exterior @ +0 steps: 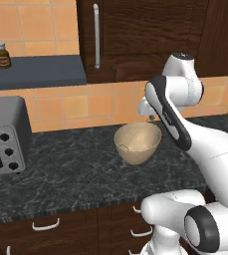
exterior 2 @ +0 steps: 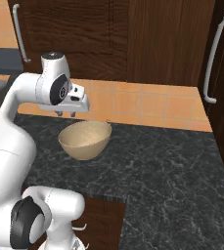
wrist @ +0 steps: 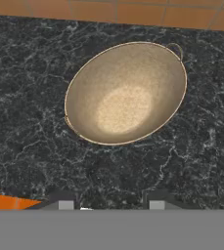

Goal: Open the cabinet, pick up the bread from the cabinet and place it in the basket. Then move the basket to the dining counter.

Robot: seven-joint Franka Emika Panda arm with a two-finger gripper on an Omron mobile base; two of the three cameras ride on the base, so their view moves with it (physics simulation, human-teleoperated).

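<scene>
Claw (wrist: 109, 204): we note two dark tips at the bottom of the hand view, standing partly apart with bare worktop between them and nothing in their hold. In the right base view the claw (exterior 2: 66, 113) hangs at centre left, above the basket's far rim and not touching it; we judge this a survey pose over the basket.

Items, left to right in the left base view:
- Jar (exterior: 3, 55), upper left, on a dark shelf (exterior: 41, 71).
- Grey toaster oven (exterior: 4, 135), left edge, on the black speckled worktop (exterior: 75, 174).
- Cabinet (exterior: 135, 35), top centre; its door is shut and its silver bar handle (exterior: 96, 36) untouched, so we judge the opening step not yet done.
- Basket (exterior: 137, 143), centre, upright on the worktop. In the hand view the basket (wrist: 125, 93) sits upper centre, empty, its wire loop at the rim.
- Low drawers with white handles (exterior: 46, 225), bottom edge.

Bread: we cannot see it; presumably it is behind the shut door.
</scene>
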